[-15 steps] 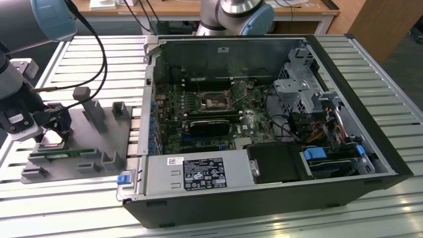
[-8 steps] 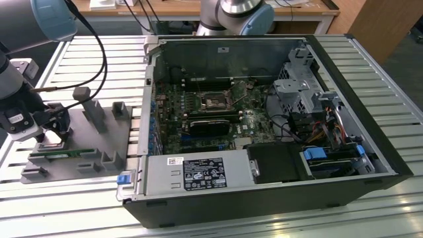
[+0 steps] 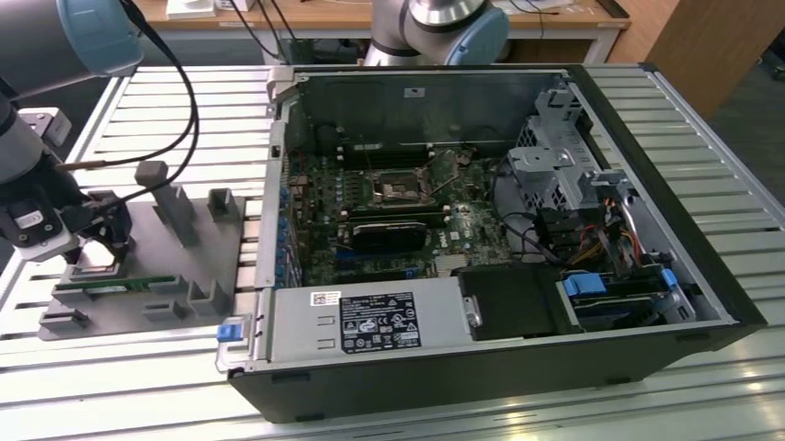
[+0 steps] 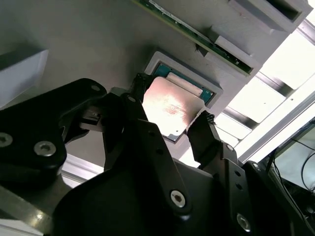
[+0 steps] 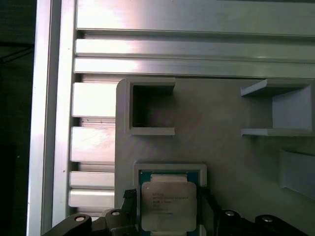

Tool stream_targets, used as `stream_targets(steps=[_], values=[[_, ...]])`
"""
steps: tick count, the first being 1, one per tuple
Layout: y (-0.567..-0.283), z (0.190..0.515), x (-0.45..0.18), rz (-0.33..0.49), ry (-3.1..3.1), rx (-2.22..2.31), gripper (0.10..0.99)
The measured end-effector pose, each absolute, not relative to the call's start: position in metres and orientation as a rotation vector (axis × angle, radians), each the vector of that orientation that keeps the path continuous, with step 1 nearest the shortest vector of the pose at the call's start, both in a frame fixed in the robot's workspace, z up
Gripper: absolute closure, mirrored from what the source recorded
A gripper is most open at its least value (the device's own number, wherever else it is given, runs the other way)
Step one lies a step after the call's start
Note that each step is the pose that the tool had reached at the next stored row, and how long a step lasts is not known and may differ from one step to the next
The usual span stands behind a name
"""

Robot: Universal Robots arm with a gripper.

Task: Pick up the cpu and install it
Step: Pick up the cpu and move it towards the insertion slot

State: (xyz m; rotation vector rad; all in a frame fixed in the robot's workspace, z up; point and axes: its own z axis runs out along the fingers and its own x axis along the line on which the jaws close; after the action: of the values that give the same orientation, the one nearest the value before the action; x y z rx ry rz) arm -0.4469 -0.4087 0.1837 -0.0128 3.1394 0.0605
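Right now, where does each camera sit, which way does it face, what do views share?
Exterior view: off the arm, looking down on open computer case and grey fixture plate; arm and claw at the exterior view's left.
First wrist view: on the wrist, straight down onto the cpu in its nest; claw's black body.
Second wrist view: on the wrist, obliquely past the claw at the cpu.
Shared: both wrist views show cpu and claw.

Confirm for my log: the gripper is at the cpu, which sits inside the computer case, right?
No, not inside. The gripper is at the cpu, which sits in a pocket of the grey tray, outside the computer case; the exterior view shows it.
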Motion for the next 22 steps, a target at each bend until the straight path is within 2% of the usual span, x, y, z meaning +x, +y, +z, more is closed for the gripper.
stream_targets(steps=[1,8,10,11,22], values=[[-0.4087,0.1843,-0.4469,0.061,3.139,-0.013,0.459],[-0.4087,0.1853,-0.4469,0.061,3.139,-0.013,0.459],[-0.4088,0.1853,-0.4469,0.061,3.139,-0.013,0.475],[-0.4088,0.1853,-0.4469,0.06,3.139,-0.013,0.541],[-0.4087,0.1903,-0.4469,0.061,3.139,-0.013,0.553]])
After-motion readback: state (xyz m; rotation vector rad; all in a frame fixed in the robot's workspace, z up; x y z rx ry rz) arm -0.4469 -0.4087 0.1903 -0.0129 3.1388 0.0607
